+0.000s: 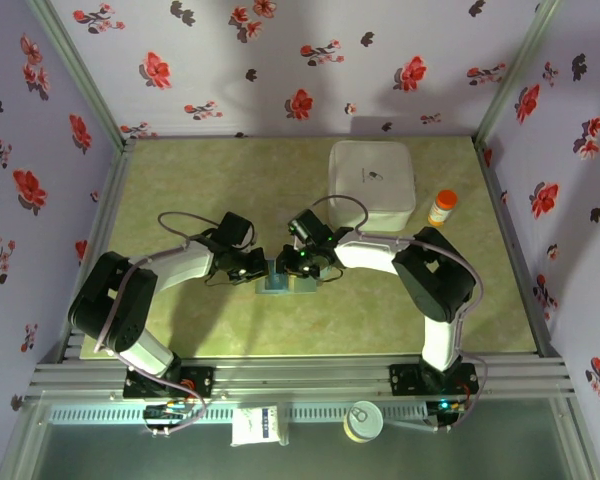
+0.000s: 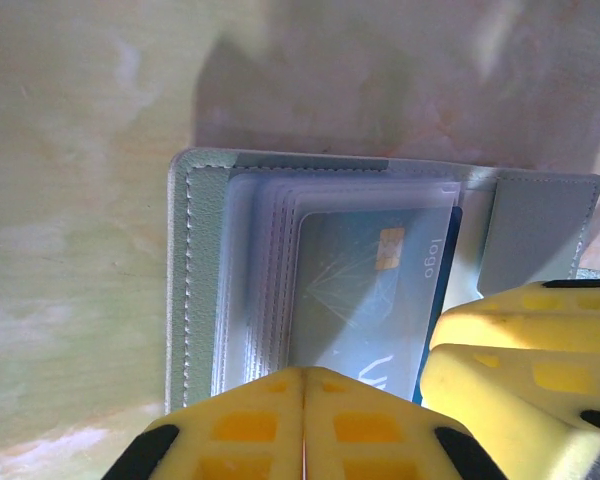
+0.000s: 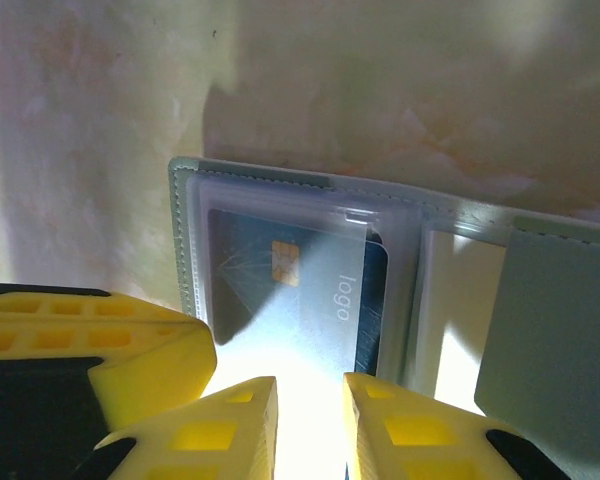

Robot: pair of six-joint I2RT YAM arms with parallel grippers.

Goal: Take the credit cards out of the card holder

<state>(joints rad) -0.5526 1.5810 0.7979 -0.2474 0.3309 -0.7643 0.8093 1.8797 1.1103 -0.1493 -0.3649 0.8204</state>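
Mid-table, between the two tools: card holder, open and flat on the table.
In the left wrist view: blue credit card under a clear sleeve, chip and "logo" print readable, more sleeves stacked to its left.
Left gripper: fingers pressed together, no gap, sitting at the near edge of the card holder, just left of the card's corner. Cannot tell whether anything is pinched.
Right gripper: fingers narrowly apart, over the near end of the same card, close to the left tool.
Left arm: bent out to the left, forearm running right to the centre.
Right arm: mirrored, forearm running left.
Far right, well apart: white box, orange bottle.
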